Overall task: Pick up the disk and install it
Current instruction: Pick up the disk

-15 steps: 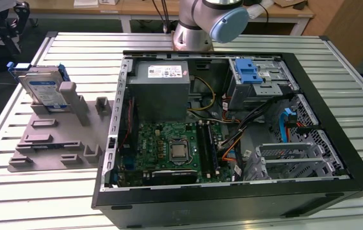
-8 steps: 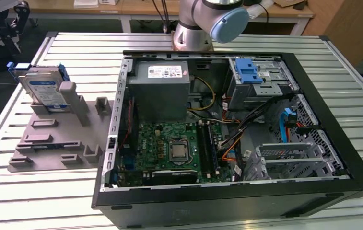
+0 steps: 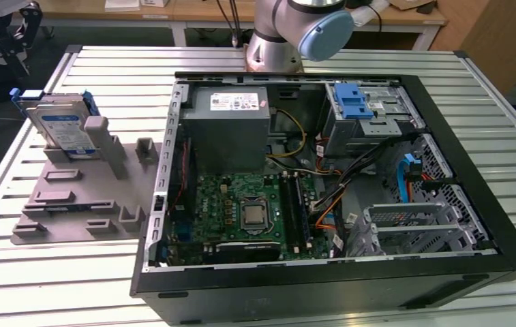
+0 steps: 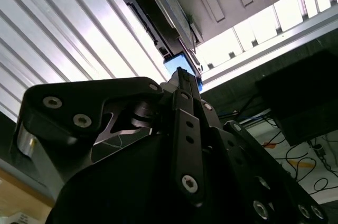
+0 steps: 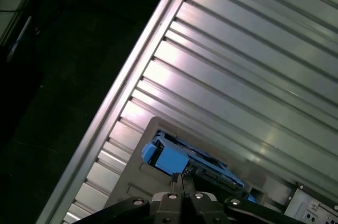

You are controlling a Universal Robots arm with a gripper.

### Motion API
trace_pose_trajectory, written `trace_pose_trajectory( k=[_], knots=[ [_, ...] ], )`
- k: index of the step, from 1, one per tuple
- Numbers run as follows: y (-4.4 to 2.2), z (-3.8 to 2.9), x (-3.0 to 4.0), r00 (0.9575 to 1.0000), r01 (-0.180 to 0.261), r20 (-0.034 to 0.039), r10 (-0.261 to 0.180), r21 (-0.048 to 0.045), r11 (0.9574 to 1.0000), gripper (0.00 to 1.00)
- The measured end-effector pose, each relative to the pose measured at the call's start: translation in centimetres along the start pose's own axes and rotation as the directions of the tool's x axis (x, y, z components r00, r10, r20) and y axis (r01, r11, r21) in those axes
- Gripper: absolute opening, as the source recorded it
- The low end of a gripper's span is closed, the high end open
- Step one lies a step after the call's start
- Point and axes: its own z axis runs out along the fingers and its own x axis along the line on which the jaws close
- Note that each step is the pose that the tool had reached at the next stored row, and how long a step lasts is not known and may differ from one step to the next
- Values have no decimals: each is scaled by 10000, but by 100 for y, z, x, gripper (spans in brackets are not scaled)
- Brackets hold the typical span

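Disk (image 3: 62,126) is seen standing on edge at the exterior view's left. It is slotted into a grey moulded holder (image 3: 76,197) that lies flat on the ribbed metal tabletop (image 3: 112,82). Its white-and-blue label is turned towards the camera and its blue bracket (image 3: 32,93) is seen along the top edge. It has not been lifted out.

In both wrist views the pincer (image 5: 180,179) is seen close to the disk, its tips lined up with one end of the blue bracket (image 5: 169,158). The two fingertips are pressed together, so the pincer is closed and nothing is gripped. Whether the tips touch the bracket cannot be told. In the second wrist view the pincer (image 4: 182,72) is seen edge-on, with the disk (image 4: 169,10) beyond it in the holder.

Just beside the holder, towards the exterior view's right, an open black computer case (image 3: 485,157) is laid on its side. Inside it, a grey box with a white sticker (image 3: 230,129) is mounted at the far left corner and a green circuit board (image 3: 239,211) is fixed below it. Further right, a metal drive cage (image 3: 371,122) with a blue latch (image 3: 353,102) is set against the far wall, and loose cables are draped in front of it. Behind the case, the robot arm's base (image 3: 281,41) is bolted to the tabletop.
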Motion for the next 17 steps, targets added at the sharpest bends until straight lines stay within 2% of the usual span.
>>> trace_pose_trajectory(
  k=[9, 17],
  knots=[
    [0, 0, 0, 9994, 357, -22, -357, -2, 9994, 11],
    [0, 0, 0, 9993, 386, -24, -386, -1, 9993, 11]
  ],
)
